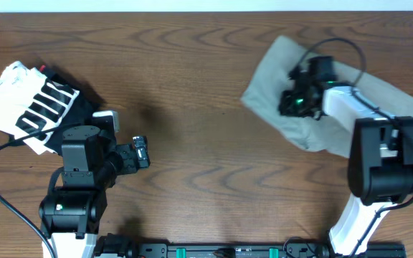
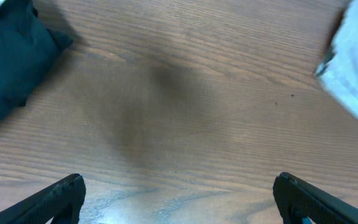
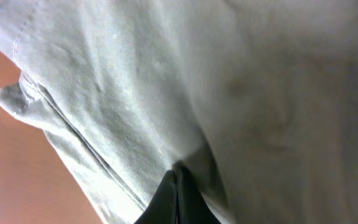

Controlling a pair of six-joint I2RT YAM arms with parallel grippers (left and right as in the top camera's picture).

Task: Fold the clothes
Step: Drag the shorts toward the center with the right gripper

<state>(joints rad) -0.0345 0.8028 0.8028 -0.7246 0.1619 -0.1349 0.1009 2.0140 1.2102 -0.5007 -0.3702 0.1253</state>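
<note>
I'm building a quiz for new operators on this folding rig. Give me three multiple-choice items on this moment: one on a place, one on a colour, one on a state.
1. Where do the shorts lie in the overhead view?
A. upper right
B. lower left
C. centre

2. What colours is the clothing pile at upper left?
A. red and blue
B. black and white
C. plain yellow

3. How is the left hand?
A. shut on cloth
B. open, holding nothing
C. shut, empty

Answers:
1 A, they spread under the right arm.
2 B, its stripes show plainly.
3 B, its fingers stand wide apart with nothing between.
</note>
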